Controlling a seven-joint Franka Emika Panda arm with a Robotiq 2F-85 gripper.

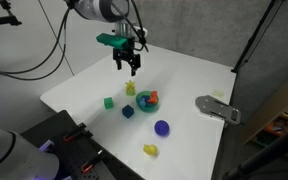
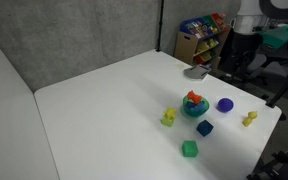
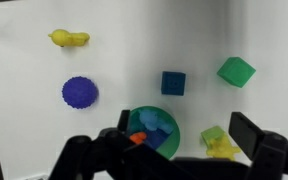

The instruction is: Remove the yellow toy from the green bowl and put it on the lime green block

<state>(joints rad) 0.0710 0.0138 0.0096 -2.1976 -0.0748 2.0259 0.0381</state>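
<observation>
Items seen on the white worktop (image 1: 184, 75):

1. Gripper (image 1: 131, 68): hung above the middle of the worktop, over the cluster of toys. Jaws spread apart, nothing between them; in the wrist view both fingers (image 3: 252, 135) stood wide of each other.
2. Green bowl (image 1: 144, 104) (image 3: 174, 140): mid-worktop, upright, holding blue and orange pieces.
3. Lime green block (image 1: 130, 90) (image 3: 211, 134): just beside the bowl, on the side towards the far corner in an exterior view.
4. Yellow toy (image 3: 225, 151) (image 2: 168, 118): out of the bowl, touching the lime green block; whether it sat on top or leaned against the side, I could not tell.
5. Dark blue cube (image 1: 127, 111) (image 3: 173, 82): near the bowl, apart from it.
6. Green cube (image 1: 109, 102) (image 3: 236, 71): beyond the blue cube, separate.
7. Blue-purple ball (image 1: 161, 127) (image 3: 79, 92): near the bowl, not touching.
8. Oblong yellow toy (image 1: 150, 150) (image 3: 69, 39): well apart from the cluster, closest to the worktop's edge.
9. Grey object (image 1: 216, 108): lay at an edge of the worktop, kind unclear.
</observation>
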